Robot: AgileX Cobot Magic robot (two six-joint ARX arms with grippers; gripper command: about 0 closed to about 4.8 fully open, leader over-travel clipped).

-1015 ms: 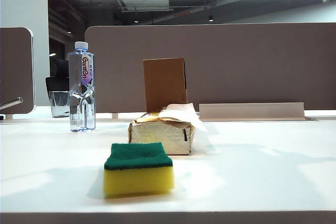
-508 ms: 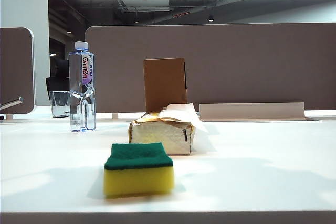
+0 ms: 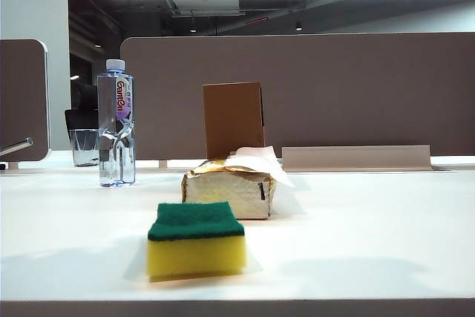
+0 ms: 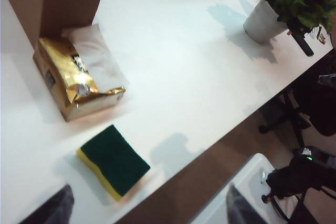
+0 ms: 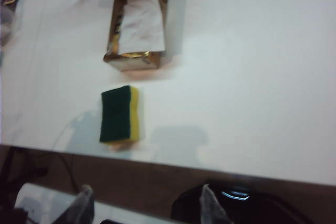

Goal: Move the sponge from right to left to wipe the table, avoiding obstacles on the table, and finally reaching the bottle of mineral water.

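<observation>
The sponge (image 3: 196, 239), yellow with a green top, lies near the front edge of the white table (image 3: 371, 228). Behind it is the gold-topped tissue pack (image 3: 230, 191), then the upright cardboard box (image 3: 233, 119). The bottle of mineral water (image 3: 116, 124) stands at the back left. Neither gripper shows in the exterior view. My left gripper (image 4: 148, 211) hangs open and empty above the table's front edge, well clear of the sponge (image 4: 113, 159). My right gripper (image 5: 146, 205) is also open and empty, high off the front edge, away from the sponge (image 5: 119, 114).
A short glass cup (image 3: 84, 146) stands behind the bottle. A grey tray-like strip (image 3: 356, 157) lies at the back right before the partition. A potted plant (image 4: 265, 22) sits further along the table. Office chairs stand beside the table's front edge.
The sponge, tissue pack, box and bottle have stayed put. The arms' shadows on the tabletop have shifted and drawn toward the front edge.
</observation>
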